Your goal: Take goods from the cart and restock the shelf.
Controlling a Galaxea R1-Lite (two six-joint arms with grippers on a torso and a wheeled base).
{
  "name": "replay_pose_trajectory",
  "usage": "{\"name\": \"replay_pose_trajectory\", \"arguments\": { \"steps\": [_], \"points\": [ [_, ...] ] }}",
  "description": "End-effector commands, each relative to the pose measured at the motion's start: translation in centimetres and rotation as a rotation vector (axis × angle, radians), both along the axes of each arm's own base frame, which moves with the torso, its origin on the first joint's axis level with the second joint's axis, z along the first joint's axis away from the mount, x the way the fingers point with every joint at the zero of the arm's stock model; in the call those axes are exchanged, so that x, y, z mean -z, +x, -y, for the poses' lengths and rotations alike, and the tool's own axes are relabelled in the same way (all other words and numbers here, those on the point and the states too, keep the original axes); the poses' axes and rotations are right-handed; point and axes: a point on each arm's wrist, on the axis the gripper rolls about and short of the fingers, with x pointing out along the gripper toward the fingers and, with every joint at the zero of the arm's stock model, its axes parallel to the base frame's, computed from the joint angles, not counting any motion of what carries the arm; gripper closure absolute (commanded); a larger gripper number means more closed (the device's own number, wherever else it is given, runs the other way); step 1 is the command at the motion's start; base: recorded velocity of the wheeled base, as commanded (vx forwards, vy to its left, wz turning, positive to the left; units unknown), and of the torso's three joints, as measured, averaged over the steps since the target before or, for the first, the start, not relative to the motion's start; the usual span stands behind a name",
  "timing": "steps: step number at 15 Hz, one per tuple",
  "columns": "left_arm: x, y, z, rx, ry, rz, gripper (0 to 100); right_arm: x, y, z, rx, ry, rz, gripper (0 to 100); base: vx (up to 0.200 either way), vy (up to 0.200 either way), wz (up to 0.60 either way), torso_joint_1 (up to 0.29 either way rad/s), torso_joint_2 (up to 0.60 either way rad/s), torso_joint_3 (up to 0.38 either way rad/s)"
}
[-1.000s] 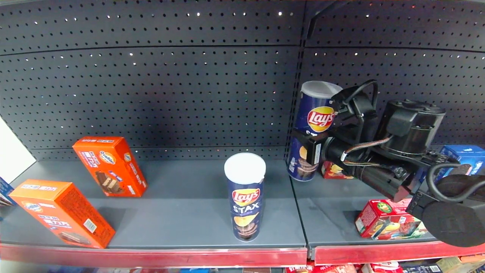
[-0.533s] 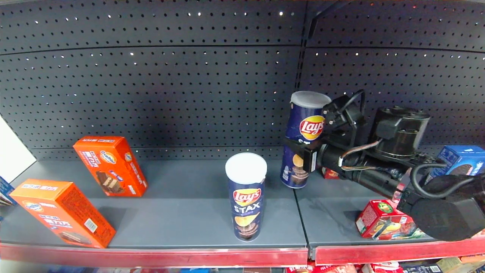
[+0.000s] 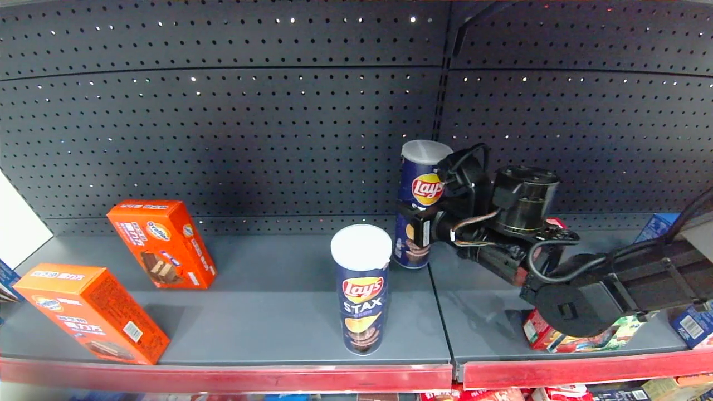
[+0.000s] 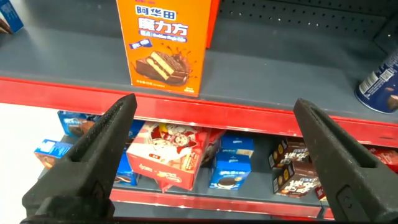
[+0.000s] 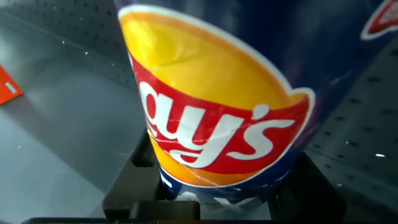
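Two chip cans are showing on the shelf [image 3: 262, 303]. The first can [image 3: 361, 287] is standing upright near the front edge, with nothing holding it. The second can [image 3: 419, 203] is sitting further back, close to the perforated back wall [image 3: 250, 139] and just behind and to the right of the first can, the two apart.

Two orange boxes are lying on the left part: the rear orange box [image 3: 161, 243] and the front orange box [image 3: 89, 312]. One red box [image 3: 543, 334] is lying at the right front, partly hidden by the arm, and two blue boxes [image 3: 690, 326] are peeking in at the right edge.

The right arm is stretching in from the right, low over the shelf. The right hand [image 3: 426, 228] is pinching the second can around its lower half, so the can is rising above the fingers and leaning slightly. I cannot tell whether its bottom is touching the shelf.

The left hand [image 4: 211, 155] is hanging in front of the shelf's red front edge, its fingers [image 4: 93, 162] spread wide and holding nothing.
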Motion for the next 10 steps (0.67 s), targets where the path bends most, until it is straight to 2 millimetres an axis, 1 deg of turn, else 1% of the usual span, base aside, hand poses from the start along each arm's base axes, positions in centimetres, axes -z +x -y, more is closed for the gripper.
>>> {"name": "replay_pose_trajectory", "arguments": {
  "steps": [1, 4, 7, 10],
  "points": [
    [0.0, 0.0, 0.0, -0.001, 0.0, -0.003, 0, 1.1, 0.5, -1.2, -0.013, -0.014, -0.017, 100, 0.0, 0.0, 0.0, 0.0, 0.0, 0.0],
    [0.0, 0.0, 0.0, 0.0, 0.002, -0.003, 0, 1.8, 0.3, -1.7, -0.017, -0.019, -0.026, 100, 0.0, 0.0, 0.0, 0.0, 0.0, 0.0],
    [0.0, 0.0, 0.0, -0.002, 0.006, -0.003, 0, 1.9, 0.5, -1.7, -0.016, -0.019, -0.026, 100, 0.0, 0.0, 0.0, 0.0, 0.0, 0.0],
    [0.0, 0.0, 0.0, 0.0, 0.005, -0.003, 0, 2.9, 0.9, -2.0, -0.017, -0.03, -0.043, 100, 0.0, 0.0, 0.0, 0.0, 0.0, 0.0]
  ]
}}
